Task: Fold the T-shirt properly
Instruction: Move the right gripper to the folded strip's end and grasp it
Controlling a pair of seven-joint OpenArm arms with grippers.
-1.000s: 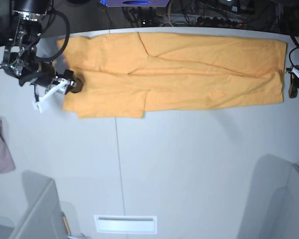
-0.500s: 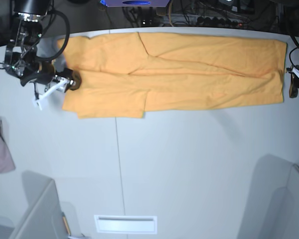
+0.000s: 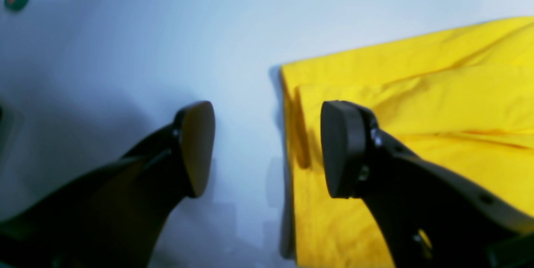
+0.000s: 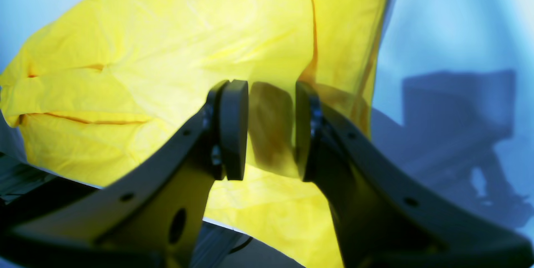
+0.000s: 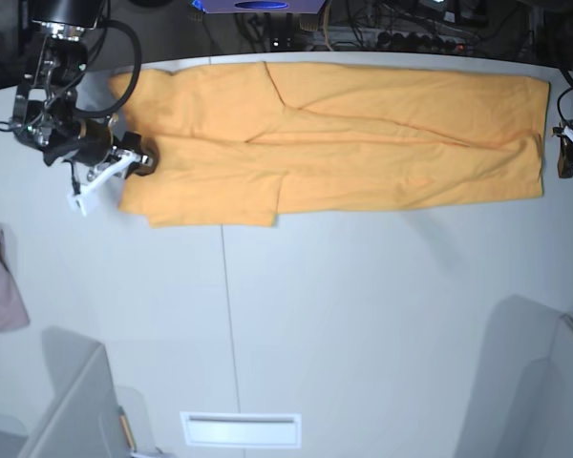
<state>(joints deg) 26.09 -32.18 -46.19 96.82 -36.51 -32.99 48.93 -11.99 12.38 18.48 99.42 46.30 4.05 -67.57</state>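
The T-shirt (image 5: pixel 334 138) is lying in a long strip along the desk's far edge. I'd want each pincer to bite both layers right at its end before lifting together, or the fold skews. Right pincer (image 4: pixel 271 130) sits low over the fabric at its end, partly closed, grip unclear. Left pincer (image 3: pixel 267 147) is open, straddling the other end's edge.

One T-shirt (image 5: pixel 344 134), one pinkish cloth (image 5: pixel 0 286), two arms, one table (image 5: pixel 363 315)
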